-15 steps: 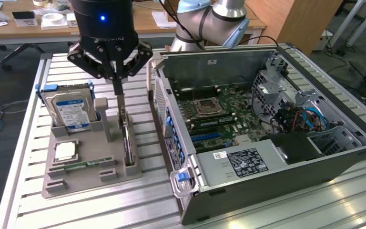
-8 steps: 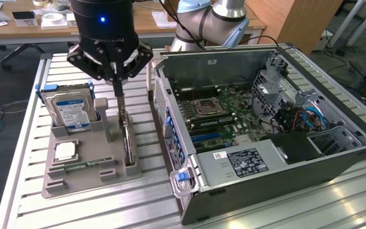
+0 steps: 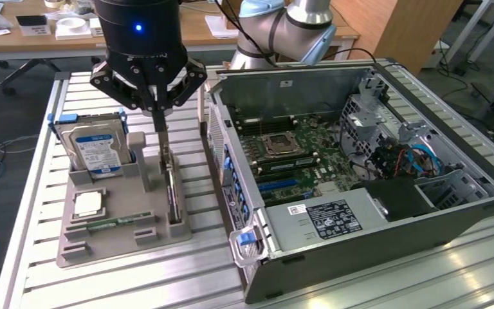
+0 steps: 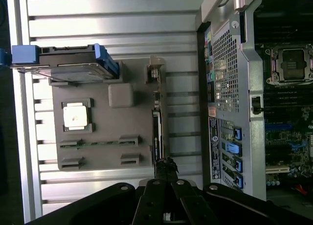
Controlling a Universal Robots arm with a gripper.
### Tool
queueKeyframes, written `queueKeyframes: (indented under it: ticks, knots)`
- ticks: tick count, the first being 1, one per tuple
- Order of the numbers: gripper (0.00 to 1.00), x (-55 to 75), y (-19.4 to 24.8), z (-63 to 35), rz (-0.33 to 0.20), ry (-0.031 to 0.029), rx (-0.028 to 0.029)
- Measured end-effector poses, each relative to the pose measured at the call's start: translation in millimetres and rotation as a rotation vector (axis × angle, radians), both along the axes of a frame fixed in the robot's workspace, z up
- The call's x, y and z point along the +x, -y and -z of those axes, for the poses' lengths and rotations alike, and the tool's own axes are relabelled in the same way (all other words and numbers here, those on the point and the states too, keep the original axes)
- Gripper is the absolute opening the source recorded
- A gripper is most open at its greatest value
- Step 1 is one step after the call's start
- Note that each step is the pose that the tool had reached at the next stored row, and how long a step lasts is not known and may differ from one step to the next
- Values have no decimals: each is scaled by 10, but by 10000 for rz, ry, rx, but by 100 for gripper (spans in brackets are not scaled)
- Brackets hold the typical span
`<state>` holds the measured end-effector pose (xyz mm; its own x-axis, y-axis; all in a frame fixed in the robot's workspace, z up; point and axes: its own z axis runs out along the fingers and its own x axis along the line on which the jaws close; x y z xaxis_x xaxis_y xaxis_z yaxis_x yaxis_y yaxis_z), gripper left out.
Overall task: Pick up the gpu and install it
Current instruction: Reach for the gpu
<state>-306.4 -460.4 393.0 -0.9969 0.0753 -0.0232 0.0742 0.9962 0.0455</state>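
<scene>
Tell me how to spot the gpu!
Find the open computer case, then the grey tray beside it on the exterior view's left. The gpu is the thin dark card standing on edge along the tray's case-side, unlike the blue-labelled hard drive.

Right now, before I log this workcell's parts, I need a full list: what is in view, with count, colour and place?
gpu: 1, black, standing on edge in the holder's slot nearest the computer case
hard drive: 1, silver with blue label, upright at the holder's far end
CPU: 1, silver, flat in the holder
memory stick: 1, green, in the holder's near slot
holder: 1, grey, on the table
computer case: 1, dark grey, open, at the exterior view's right
motherboard: 1, green, inside the case
table: 1, slatted aluminium
robot arm: 1, silver-grey, behind the case
gripper: 1, black, shut on the gpu's upper edge
</scene>
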Motion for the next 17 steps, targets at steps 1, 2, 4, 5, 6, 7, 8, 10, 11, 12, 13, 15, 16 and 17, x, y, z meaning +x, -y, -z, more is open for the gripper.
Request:
queueKeyframes:
  ticks: [1,2,4,5,6,7,8,10,11,12,13,15,16,17]
  knots:
    - [11,0,0,0,1,0,0]
    - [11,0,0,0,1,0,0]
    - [11,0,0,0,0,0,0]
    - [11,0,0,1,0,1,1]
    - [11,-1,3,2,0,1,1]
    - [11,0,8,3,-1,1,1]
    - [11,-1,14,5,-2,0,0]
    - [11,-4,26,11,0,0,1]
    - [11,-5,32,18,0,1,1]
    - [11,-7,38,27,0,2,2]
    - [11,-10,44,35,0,0,0]
    - [11,-15,54,57,1,0,1]
    - [11,-17,58,69,1,0,1]
    - [11,-18,61,81,0,0,1]
